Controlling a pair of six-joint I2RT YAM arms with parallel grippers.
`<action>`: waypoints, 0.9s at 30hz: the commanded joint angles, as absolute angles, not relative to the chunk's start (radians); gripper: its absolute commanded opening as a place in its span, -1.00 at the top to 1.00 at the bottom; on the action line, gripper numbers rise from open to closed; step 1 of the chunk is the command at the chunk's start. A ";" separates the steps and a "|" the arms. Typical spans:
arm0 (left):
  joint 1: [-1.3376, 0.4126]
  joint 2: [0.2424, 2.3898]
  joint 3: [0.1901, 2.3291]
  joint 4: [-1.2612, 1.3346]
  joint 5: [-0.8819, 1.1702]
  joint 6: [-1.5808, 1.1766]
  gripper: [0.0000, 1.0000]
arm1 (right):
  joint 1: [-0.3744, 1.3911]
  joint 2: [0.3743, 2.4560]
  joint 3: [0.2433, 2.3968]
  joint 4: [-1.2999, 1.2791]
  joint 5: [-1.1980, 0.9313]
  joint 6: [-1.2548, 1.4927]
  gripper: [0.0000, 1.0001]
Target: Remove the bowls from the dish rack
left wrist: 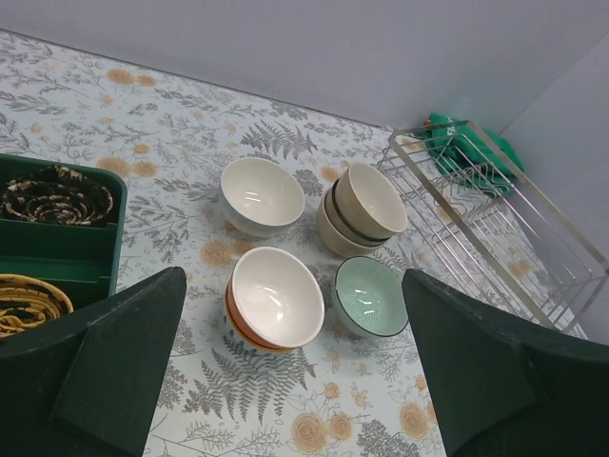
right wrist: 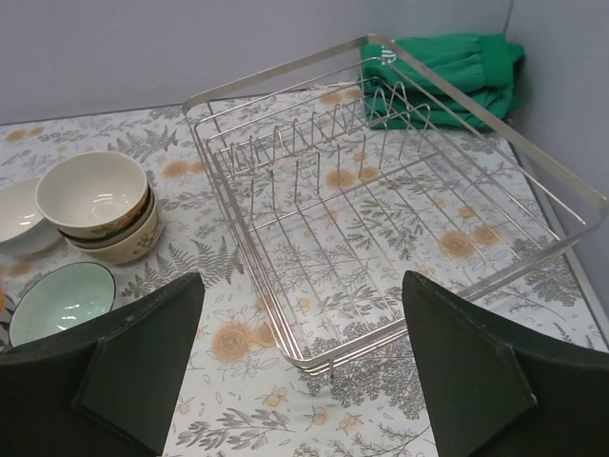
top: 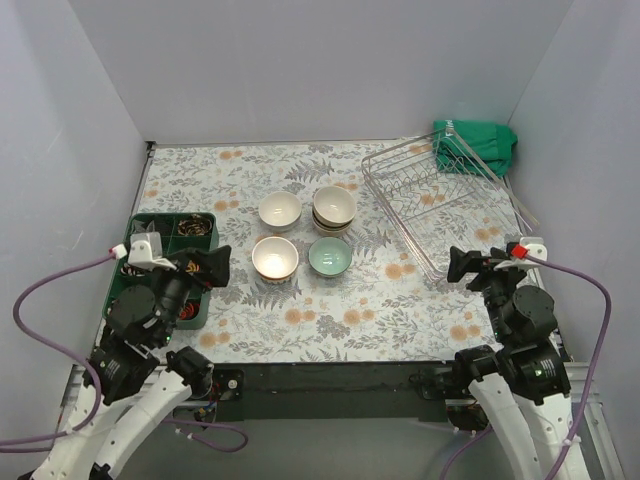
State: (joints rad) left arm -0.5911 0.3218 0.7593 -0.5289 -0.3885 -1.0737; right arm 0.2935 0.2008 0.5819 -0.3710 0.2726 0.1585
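Bowls (top: 275, 257) stand grouped on the table (top: 390, 312), some stacked, just left of the dish rack (top: 436, 196) at far right. Left gripper (top: 213, 268) and right gripper (top: 458, 266): jaws spread wide.

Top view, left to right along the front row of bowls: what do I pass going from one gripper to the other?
left gripper → white bowl nested in an orange one → pale teal bowl → right gripper
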 commanded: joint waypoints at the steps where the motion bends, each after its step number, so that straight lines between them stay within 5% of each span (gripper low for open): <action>1: -0.591 0.229 0.726 -0.580 -0.417 -1.068 -0.96 | 0.298 0.100 0.575 -0.383 0.337 0.077 -0.86; 16: -0.592 -0.101 0.583 -0.496 -0.417 -1.098 -0.96 | 0.298 -0.112 0.477 -0.334 0.377 0.060 -0.92; 27: -0.591 -0.098 0.584 -0.506 -0.429 -1.098 -0.96 | 0.298 -0.098 0.471 -0.324 0.357 0.052 -0.92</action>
State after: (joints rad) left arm -0.5911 -0.0010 0.5934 -0.5148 -0.4152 -1.1004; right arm 0.2951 0.0036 0.4755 -0.3866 0.3573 0.0708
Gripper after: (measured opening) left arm 0.982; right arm 0.959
